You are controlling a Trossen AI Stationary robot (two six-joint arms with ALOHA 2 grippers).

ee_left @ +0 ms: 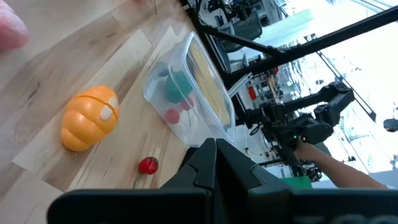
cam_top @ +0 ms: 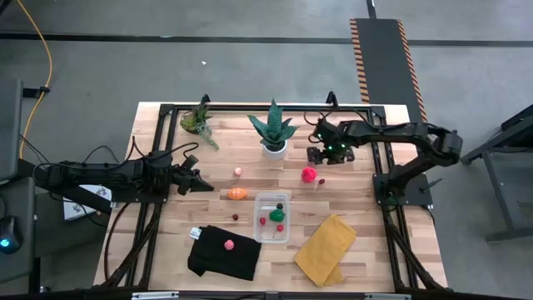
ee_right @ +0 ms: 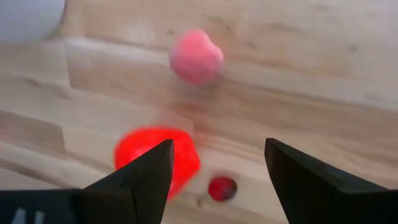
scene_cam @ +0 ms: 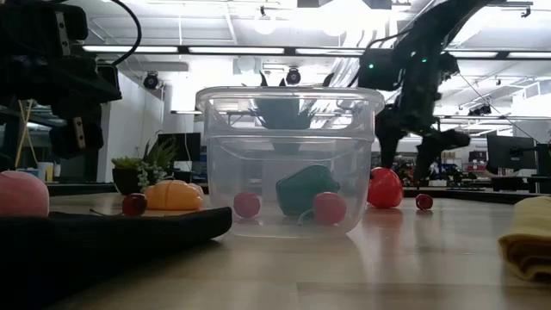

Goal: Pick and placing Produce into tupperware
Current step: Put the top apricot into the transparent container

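The clear tupperware (cam_top: pixel 272 217) (scene_cam: pixel 288 164) stands near the table's middle. It holds a green piece (scene_cam: pixel 306 189) and small pink-red pieces (scene_cam: pixel 329 207). A red piece of produce (cam_top: pixel 310 174) (ee_right: pixel 155 158) lies on the wood with a tiny dark red one (ee_right: pixel 221 188) beside it. A pink piece (ee_right: pixel 196 56) lies farther toward the table's left. My right gripper (cam_top: pixel 319 157) (ee_right: pixel 217 146) hangs open above the red piece, pointing steeply down, touching nothing. My left gripper (cam_top: pixel 200 182) (ee_left: pixel 214 168) is shut and empty at the left, near an orange piece (cam_top: pixel 237 193) (ee_left: pixel 90 117).
Two potted plants (cam_top: pixel 198 121) (cam_top: pixel 273 129) stand at the far side. A black cloth (cam_top: pixel 223 252) with a pink piece (cam_top: pixel 228 244) on it and a yellow cloth (cam_top: pixel 325 248) lie near the front edge. A small dark red piece (cam_top: pixel 235 217) lies left of the tupperware.
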